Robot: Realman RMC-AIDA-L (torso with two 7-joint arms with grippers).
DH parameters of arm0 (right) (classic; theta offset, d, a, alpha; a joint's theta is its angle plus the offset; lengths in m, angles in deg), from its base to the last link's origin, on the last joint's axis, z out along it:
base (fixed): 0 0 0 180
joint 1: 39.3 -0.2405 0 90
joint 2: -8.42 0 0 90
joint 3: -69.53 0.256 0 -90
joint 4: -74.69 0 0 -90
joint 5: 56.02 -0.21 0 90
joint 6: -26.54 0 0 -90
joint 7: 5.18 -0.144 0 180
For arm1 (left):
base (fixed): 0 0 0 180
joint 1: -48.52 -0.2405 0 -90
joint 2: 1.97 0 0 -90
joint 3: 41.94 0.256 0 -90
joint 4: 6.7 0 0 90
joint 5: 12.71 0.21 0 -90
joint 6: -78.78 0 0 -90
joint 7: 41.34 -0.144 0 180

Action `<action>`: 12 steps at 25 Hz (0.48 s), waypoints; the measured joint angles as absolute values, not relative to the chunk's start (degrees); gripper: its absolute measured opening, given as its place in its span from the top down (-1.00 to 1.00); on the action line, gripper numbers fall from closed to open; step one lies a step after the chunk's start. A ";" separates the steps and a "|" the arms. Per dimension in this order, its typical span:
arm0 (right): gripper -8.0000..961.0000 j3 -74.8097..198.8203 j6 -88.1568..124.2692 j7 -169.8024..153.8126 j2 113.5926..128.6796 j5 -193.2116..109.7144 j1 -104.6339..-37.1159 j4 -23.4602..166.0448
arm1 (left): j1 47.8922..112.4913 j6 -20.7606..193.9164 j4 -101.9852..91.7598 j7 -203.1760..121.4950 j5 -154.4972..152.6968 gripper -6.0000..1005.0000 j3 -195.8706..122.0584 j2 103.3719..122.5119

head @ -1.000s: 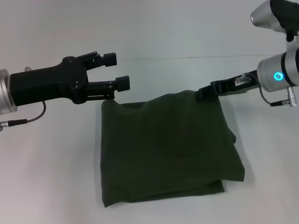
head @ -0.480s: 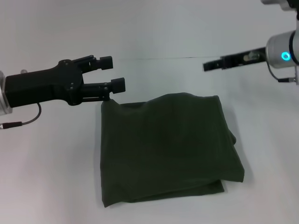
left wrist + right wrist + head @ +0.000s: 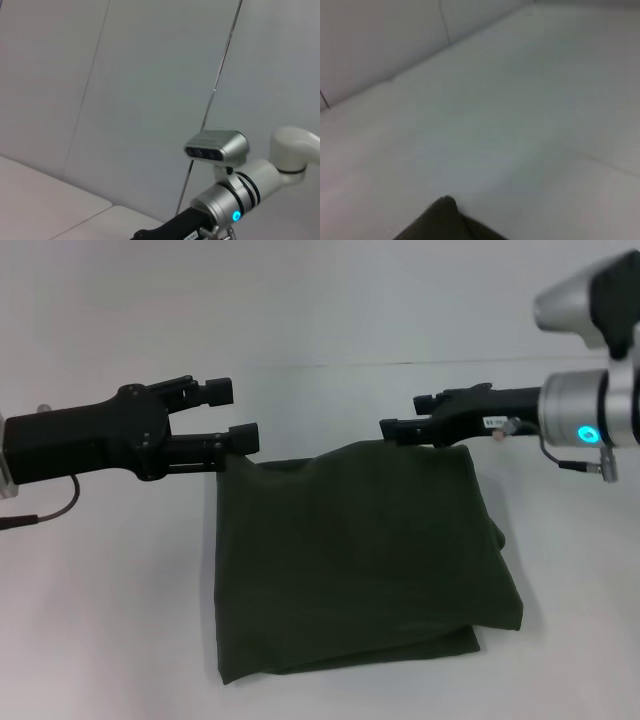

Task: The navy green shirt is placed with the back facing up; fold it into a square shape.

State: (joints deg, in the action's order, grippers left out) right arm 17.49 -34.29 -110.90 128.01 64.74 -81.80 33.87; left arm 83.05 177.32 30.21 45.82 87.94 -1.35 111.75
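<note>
The navy green shirt (image 3: pixel 355 555) lies folded into a rough square on the white surface (image 3: pixel 100 590). The left gripper (image 3: pixel 232 415) hovers at its far left corner, fingers spread and empty. The right gripper (image 3: pixel 408 418) hovers over the far edge, fingers wide apart, holding nothing.

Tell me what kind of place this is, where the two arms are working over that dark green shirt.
Probably a lab or test bench: a bare white table, plain pale wall panels behind it, and only the folded navy green shirt between the left tool and right tool.
</note>
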 joint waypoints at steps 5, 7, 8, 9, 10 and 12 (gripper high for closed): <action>-0.53 18.61 -35.86 -93.96 127.60 52.06 -77.34 37.82 | 83.05 177.25 30.21 46.04 88.09 -0.86 -1.33 111.55; -0.53 18.86 -36.56 -88.60 127.68 49.15 -76.07 39.69 | 82.96 177.35 30.20 46.04 88.10 -0.87 -1.32 111.50; -0.53 19.04 -36.53 -86.46 127.75 48.06 -75.66 40.75 | 82.90 177.37 30.19 46.04 88.10 -0.87 -1.33 111.50; -0.53 19.29 -36.28 -83.82 127.85 46.66 -75.30 42.33 | 82.84 177.36 30.15 46.06 88.10 -0.87 -1.33 111.49; -0.53 19.44 -35.96 -82.05 127.87 45.90 -75.18 43.43 | 82.82 177.35 30.12 46.07 88.10 -0.86 -1.33 111.49; -0.53 19.82 -34.72 -78.94 127.87 44.61 -75.04 45.79 | 82.80 177.16 30.01 46.24 88.10 -0.86 -1.33 111.48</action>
